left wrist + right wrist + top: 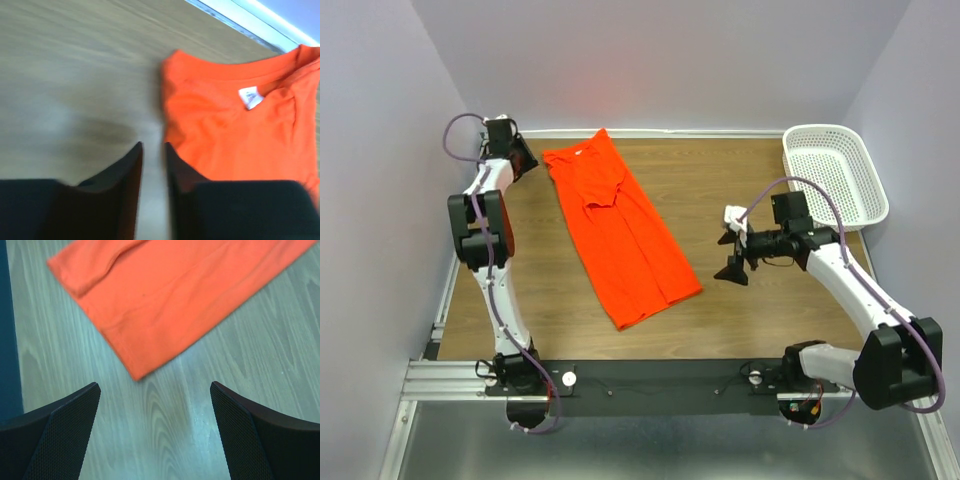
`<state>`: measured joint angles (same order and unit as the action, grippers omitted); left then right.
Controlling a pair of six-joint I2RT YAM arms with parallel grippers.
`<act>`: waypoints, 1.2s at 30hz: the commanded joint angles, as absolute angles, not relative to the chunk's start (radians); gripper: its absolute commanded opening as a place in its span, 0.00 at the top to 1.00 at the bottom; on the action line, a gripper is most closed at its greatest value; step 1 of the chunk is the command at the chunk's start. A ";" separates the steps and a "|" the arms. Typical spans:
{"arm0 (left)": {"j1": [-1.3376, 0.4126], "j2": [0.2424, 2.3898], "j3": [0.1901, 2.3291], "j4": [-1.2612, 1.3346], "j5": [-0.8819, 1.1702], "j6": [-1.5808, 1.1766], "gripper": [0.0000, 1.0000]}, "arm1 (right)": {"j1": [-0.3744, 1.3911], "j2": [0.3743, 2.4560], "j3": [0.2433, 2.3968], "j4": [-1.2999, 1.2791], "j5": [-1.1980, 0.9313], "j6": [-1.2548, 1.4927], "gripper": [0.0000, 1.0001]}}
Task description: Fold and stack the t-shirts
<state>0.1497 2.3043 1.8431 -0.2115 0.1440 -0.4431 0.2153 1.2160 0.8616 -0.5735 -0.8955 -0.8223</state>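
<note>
Left fingers [131, 172] barely parted, empty, beside t-shirt [235, 140] collar; right fingers [60, 435] wide apart, empty, facing hem, likely poised to fold.

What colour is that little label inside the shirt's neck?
The neck label is white; left wrist view.

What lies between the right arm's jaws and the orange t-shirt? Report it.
Nothing but bare wooden table. The right wrist view shows plain wood from the open jaws up to the t-shirt hem corner; the top view agrees.
</note>
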 commanded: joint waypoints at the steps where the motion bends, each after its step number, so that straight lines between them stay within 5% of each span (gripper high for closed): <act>1: 0.207 2.024 1.680 -0.063 -0.064 -0.377 0.62 | 0.232 1.166 0.784 -0.744 -0.953 -1.295 0.01; 3: 0.247 1.918 1.613 -0.028 -0.057 -0.388 0.53 | 0.247 1.163 0.773 -0.744 -0.956 -1.336 0.00; 7: 0.314 1.813 1.444 0.040 0.090 -0.431 0.53 | 0.270 1.207 0.807 -0.746 -0.966 -1.296 0.00; 13: 0.293 1.642 1.162 0.187 0.351 -0.459 0.68 | 0.301 1.258 0.769 -0.772 -0.873 -1.515 0.01; 20: -0.035 1.113 0.879 0.147 0.033 -0.272 0.68 | 0.456 1.381 0.781 -0.753 -0.706 -1.586 0.11; 22: -0.066 0.866 0.777 0.202 0.084 -0.250 0.47 | 0.463 1.390 0.778 -0.738 -0.706 -1.579 0.15; 23: -0.066 0.718 0.681 0.236 0.109 -0.232 0.02 | 0.469 1.393 0.775 -0.721 -0.704 -1.578 0.17; 30: -0.075 0.451 0.549 0.134 0.494 -0.063 0.02 | 0.549 1.483 0.758 -0.652 -0.640 -1.563 0.38; 36: -0.241 0.521 0.670 -0.046 0.297 0.113 0.01 | 0.594 1.561 0.758 -0.560 -0.595 -1.514 0.37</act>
<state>-0.1589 0.4881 0.6056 0.1040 0.3748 -0.0425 0.5739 1.5257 0.7712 -0.6346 -0.6563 -1.5414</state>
